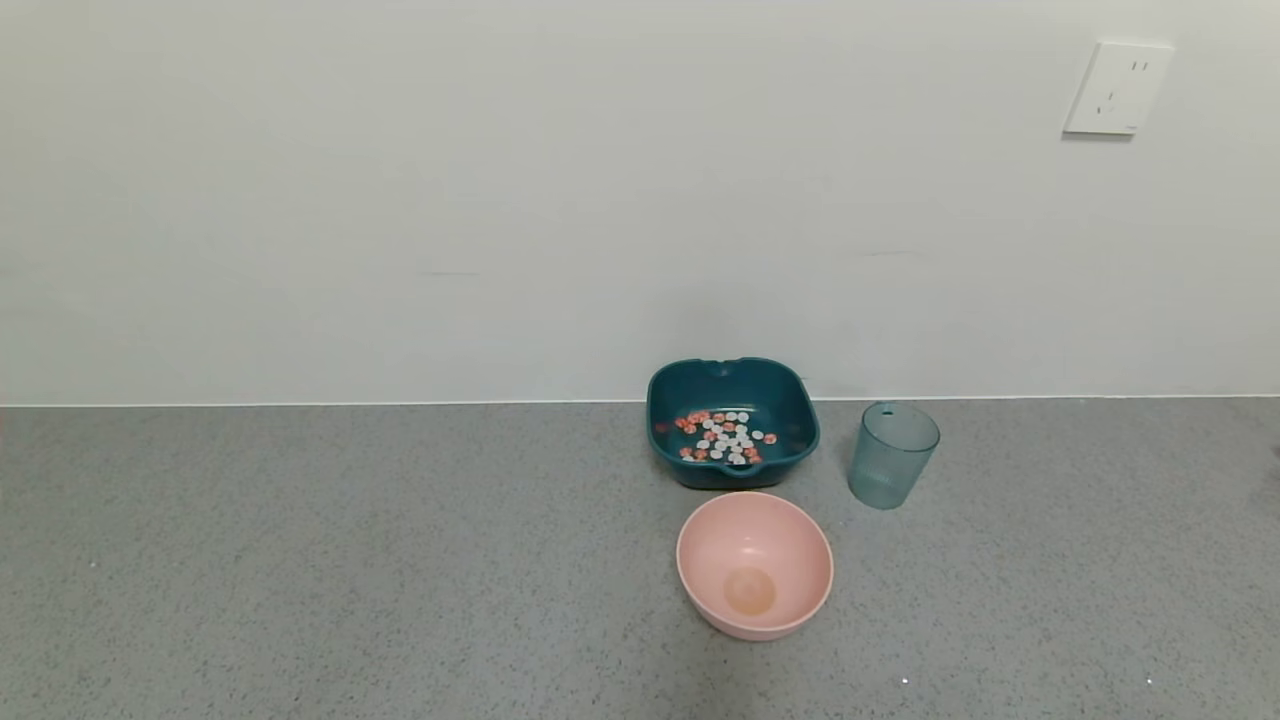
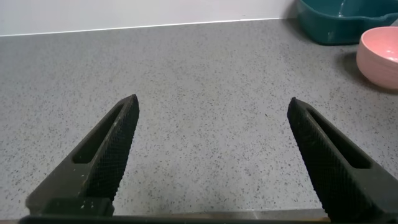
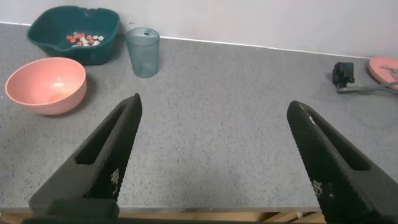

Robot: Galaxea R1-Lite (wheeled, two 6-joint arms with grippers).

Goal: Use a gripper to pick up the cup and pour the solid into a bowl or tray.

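Observation:
The blue-green cup (image 1: 892, 455) stands upright on the grey counter, just right of the dark teal dish (image 1: 732, 422). The orange-red and white solid (image 1: 725, 436) lies in the dish. In the right wrist view the cup (image 3: 143, 51) stands beside the dish (image 3: 73, 34); it looks empty. My right gripper (image 3: 213, 107) is open and empty over bare counter near the front edge, well short of the cup. My left gripper (image 2: 213, 106) is open and empty over bare counter, away from the dish (image 2: 339, 22). Neither gripper shows in the head view.
A round pink bowl (image 1: 755, 563) sits in front of the teal dish, empty; it also shows in the right wrist view (image 3: 45, 84) and the left wrist view (image 2: 380, 56). A small black object (image 3: 343, 73) and a pink flat item (image 3: 385, 67) lie off to the right. A wall backs the counter.

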